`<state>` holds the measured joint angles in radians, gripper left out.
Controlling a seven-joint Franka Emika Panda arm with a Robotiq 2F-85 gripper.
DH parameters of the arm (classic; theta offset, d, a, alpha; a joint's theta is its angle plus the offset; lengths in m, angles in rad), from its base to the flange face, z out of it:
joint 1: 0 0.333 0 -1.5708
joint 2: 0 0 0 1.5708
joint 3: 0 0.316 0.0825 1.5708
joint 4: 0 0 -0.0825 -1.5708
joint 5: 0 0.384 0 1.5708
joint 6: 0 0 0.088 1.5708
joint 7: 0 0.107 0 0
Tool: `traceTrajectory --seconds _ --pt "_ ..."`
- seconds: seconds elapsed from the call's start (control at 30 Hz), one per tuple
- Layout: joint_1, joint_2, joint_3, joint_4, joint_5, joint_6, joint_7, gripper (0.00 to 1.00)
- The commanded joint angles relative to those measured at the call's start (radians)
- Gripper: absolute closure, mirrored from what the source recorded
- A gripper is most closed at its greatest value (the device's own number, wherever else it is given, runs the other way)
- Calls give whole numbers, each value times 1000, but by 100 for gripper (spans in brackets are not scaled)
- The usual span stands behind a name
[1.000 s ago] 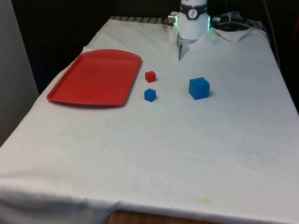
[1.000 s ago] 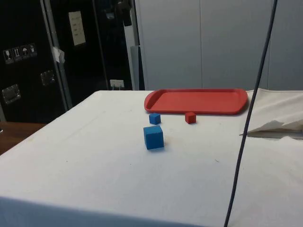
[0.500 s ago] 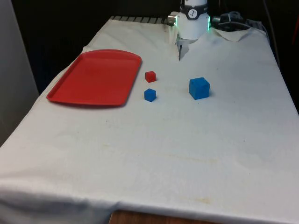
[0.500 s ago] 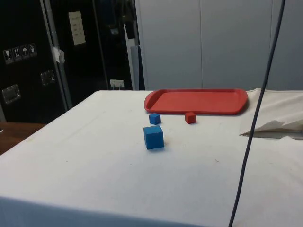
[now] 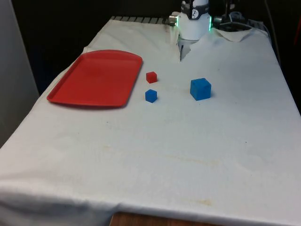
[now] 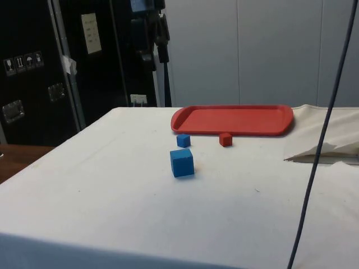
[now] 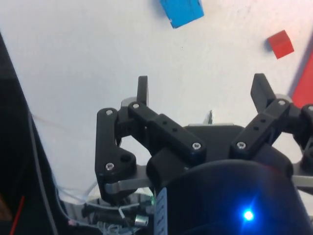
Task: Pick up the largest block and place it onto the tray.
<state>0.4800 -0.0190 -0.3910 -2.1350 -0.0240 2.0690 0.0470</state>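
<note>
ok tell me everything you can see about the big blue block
The big blue block is a plain cube of solid, matte blue, bigger than the other two blocks. It sits flat on the white cloth, turned a little askew, with nothing touching it. In the front view it lies to the right of the small blue block and the red block, well apart from the red tray. The side view shows it nearest that camera. It is intact and unmarked.

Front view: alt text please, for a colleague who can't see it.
A large blue block sits alone on the white cloth, toward the front view's right. A small red block and small blue block sit beside an empty red tray at the left.
</note>
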Motion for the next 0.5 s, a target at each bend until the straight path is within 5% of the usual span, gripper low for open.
traceTrajectory --seconds 0.0,0.47 --pt "0 -2 3 -7 -3 9 1 0" --pt "0 -10 27 -127 -45 166 6 0"
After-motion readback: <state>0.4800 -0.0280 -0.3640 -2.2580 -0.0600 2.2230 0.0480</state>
